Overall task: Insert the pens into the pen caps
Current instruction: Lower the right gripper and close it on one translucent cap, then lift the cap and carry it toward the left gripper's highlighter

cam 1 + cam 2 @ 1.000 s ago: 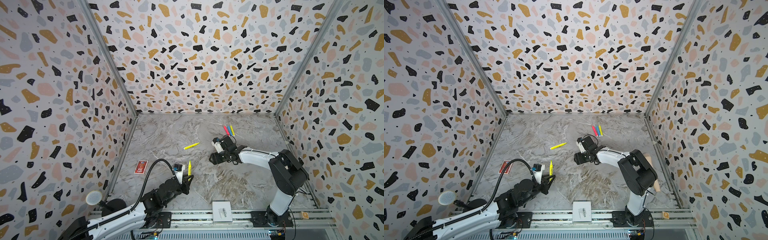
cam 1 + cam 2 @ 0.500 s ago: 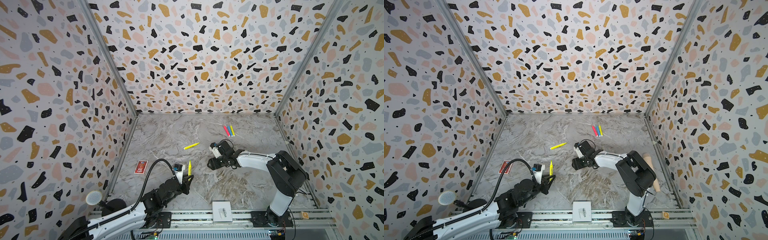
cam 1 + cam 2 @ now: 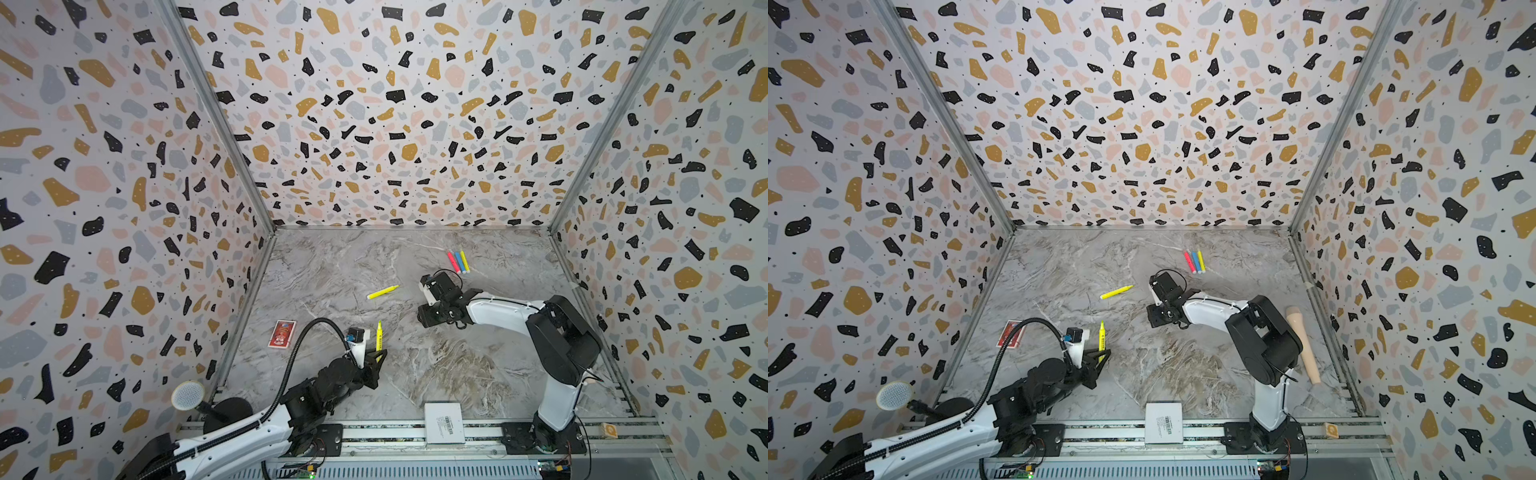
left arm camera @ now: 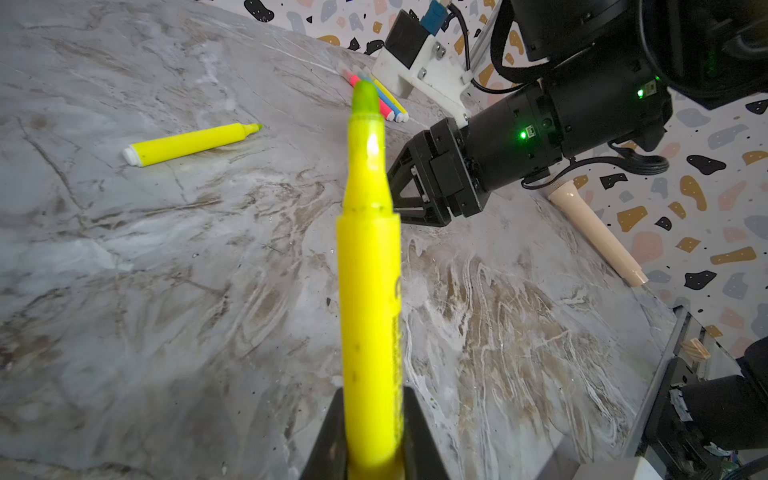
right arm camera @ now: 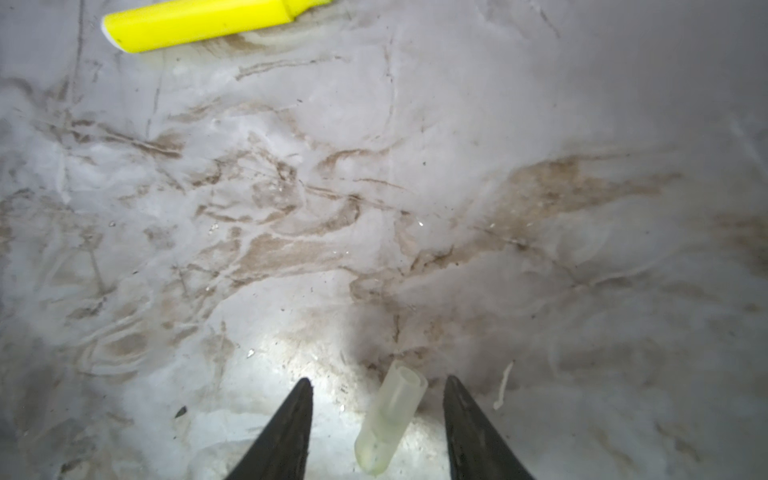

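So the right gripper (image 5: 378,379) left the three pens (image 3: 458,262) by the back edge of the counter (image 3: 478,374). Its fingers, narrower but still apart, now straddle a clear cap (image 5: 390,415) mid-counter. The left gripper (image 3: 377,356) stays clamped on the upright yellow pen (image 3: 378,334), so capping looks close.

The held yellow pen (image 4: 369,291) is blurred at its tip, its base cut off.
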You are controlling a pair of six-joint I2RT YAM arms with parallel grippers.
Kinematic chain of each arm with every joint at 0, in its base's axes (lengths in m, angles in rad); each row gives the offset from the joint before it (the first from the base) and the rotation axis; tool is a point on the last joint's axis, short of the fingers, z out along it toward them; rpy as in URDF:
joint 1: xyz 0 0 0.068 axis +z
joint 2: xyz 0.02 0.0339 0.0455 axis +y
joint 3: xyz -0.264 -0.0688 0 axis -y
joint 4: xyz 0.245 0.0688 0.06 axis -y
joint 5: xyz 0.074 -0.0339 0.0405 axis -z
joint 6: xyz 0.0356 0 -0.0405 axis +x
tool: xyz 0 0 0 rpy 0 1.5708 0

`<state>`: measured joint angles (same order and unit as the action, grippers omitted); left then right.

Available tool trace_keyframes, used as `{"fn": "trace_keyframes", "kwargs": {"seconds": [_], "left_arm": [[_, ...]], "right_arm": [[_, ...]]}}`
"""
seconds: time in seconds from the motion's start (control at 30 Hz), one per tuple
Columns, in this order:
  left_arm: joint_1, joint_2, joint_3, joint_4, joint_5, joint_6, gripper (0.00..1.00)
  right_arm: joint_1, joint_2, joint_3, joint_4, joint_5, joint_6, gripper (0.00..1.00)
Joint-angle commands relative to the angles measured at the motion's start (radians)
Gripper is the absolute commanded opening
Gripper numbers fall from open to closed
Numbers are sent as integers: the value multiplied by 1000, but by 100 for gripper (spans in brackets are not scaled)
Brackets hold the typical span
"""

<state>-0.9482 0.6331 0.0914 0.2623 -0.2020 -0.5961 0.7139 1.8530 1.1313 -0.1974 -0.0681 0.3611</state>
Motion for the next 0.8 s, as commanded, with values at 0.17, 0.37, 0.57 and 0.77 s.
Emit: {"fn": "trace_keyframes", "kwargs": {"seconds": [0.17,0.37,0.57,0.77], "left_arm": [[5,-6,10,23,-20,11,0],[6,-1,11,26,-20,12,0],[6,-2,21,15,-19,14,0],[6,2,23,33,-22,17,0]], "right_arm": [[39,35,54,-114,111,1,37],[61,48,56,-133,138,0,23],[64,42,65,-144,137,-14,6],[58,-30,52,-109,96,-45,2]]}}
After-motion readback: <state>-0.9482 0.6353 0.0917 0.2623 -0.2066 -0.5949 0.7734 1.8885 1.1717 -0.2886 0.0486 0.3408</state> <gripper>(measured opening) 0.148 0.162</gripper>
